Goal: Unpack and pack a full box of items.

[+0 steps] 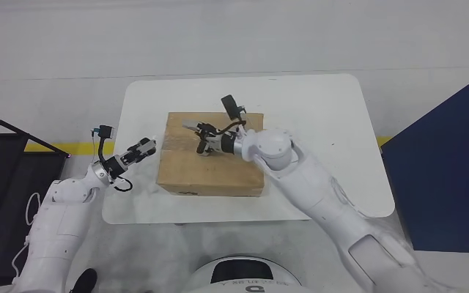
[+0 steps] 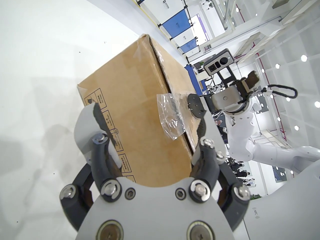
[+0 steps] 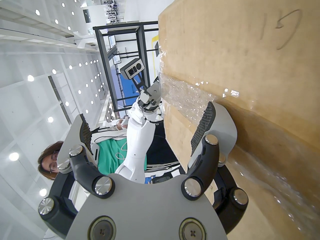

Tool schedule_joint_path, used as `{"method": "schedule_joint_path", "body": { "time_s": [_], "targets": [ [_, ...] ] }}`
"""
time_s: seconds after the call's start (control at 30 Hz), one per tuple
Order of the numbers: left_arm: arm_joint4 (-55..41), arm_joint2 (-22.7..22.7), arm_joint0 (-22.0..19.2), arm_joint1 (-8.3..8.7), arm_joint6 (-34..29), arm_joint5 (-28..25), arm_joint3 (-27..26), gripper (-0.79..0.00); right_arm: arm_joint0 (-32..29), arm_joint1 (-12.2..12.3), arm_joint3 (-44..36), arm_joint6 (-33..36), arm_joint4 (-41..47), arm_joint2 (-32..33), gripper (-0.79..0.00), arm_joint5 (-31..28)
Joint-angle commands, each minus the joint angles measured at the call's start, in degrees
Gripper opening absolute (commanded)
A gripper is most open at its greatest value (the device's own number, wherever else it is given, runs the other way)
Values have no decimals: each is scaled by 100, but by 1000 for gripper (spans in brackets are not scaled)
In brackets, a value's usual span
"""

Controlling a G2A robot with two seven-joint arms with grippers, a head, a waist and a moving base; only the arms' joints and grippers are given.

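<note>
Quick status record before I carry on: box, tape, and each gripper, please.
box: brown cardboard box, flaps closed, on the white table
tape: clear tape along the top seam; one end has lifted off at the box edge
left gripper: beside the box's side wall, jaws open, holding nothing
right gripper: over the box top, jaws open, one finger by the taped seam

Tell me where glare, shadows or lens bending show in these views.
Right wrist view: the clear tape on the box shows white glare spots. Left wrist view: soft grey shadows lie on the table beside the box, and the wide lens bends the room's straight lines. Top view: even light, no hard shadows on the table.
</note>
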Motion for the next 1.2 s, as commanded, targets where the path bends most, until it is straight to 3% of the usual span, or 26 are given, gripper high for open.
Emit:
{"method": "schedule_joint_path", "body": {
  "time_s": [0.0,0.43,0.57,0.73,1.03,1.17],
  "targets": [
    [0,0,0,0,0,0,0,0,109,-65,114,-82,74,-123,0,-7],
    [50,-14,13,1,75,25,-14,0,775,-617,1026,-695,775,-861,0,-108],
    [683,-247,233,33,757,-56,-172,0,938,-793,1236,-811,880,-1084,0,-127],
    [582,-706,636,92,1224,-388,-206,0,1056,-975,1436,-998,1017,-1212,0,-265],
    [109,-1114,931,174,1161,-726,-23,0,1262,-1335,1787,-1285,1218,-1482,0,-354],
    [111,-1163,974,194,1107,-848,-89,0,1212,-1394,1715,-1269,1279,-1381,0,-816]
  ]
}}
